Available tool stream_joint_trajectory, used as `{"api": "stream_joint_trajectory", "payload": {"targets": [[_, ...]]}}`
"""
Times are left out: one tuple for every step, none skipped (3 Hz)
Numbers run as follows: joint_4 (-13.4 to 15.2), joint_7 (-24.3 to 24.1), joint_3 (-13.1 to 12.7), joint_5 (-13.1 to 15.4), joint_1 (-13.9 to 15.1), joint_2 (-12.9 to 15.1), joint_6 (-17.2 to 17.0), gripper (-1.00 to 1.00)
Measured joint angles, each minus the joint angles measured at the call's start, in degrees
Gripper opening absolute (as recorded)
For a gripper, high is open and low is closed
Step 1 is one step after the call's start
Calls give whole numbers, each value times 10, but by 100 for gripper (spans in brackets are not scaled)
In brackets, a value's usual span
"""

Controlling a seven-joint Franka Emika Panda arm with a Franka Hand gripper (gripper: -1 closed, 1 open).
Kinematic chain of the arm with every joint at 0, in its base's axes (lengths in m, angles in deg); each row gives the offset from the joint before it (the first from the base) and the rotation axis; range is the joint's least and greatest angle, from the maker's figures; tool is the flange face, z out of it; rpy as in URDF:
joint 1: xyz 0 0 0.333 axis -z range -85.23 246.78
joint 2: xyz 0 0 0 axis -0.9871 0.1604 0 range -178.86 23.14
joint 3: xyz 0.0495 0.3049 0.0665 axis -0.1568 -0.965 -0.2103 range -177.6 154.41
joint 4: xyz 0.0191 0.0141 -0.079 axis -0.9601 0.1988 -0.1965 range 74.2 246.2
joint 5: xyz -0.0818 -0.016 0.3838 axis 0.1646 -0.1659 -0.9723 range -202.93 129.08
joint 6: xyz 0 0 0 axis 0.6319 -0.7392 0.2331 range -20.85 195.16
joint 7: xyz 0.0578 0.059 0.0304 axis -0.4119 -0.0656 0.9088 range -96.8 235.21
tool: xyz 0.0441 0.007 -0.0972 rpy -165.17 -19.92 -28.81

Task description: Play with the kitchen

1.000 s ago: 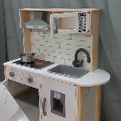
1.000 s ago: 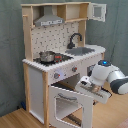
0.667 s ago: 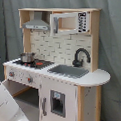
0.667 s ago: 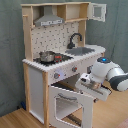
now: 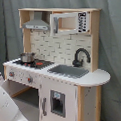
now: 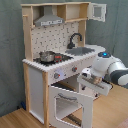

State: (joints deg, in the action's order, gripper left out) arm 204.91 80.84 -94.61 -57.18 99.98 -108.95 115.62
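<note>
The white and light-wood toy kitchen (image 5: 61, 71) (image 6: 55, 55) stands upright in both exterior views. Its small pot (image 5: 27, 57) (image 6: 46, 56) sits on the hob, with the black faucet (image 5: 80, 56) (image 6: 75, 39) over the grey sink (image 5: 68, 71) (image 6: 82, 50). In the second exterior view the oven door (image 6: 71, 104) is swung out and open. My gripper (image 6: 91, 81) hovers right at that door's top edge, below the knobs (image 6: 56, 75). In the first exterior view only a white piece of the arm (image 5: 5, 102) shows at the bottom left.
The range hood (image 5: 36, 25) (image 6: 49, 21) hangs above the hob. The upper cabinet door (image 6: 98, 11) stands open at the second exterior view's top right. A grey curtain hangs behind the kitchen, which stands on a wooden floor (image 6: 15, 120).
The arm has risen slightly beside the oven door. The door stays open in much the same position.
</note>
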Motion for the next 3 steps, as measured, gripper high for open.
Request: {"api": "stream_joint_trajectory", "payload": {"targets": [[0,0,36,2,-28,-18,-31,100],[0,0,70,7,-53,-43,-66,100],[0,1,101,16,-74,-72,-99,100]]}}
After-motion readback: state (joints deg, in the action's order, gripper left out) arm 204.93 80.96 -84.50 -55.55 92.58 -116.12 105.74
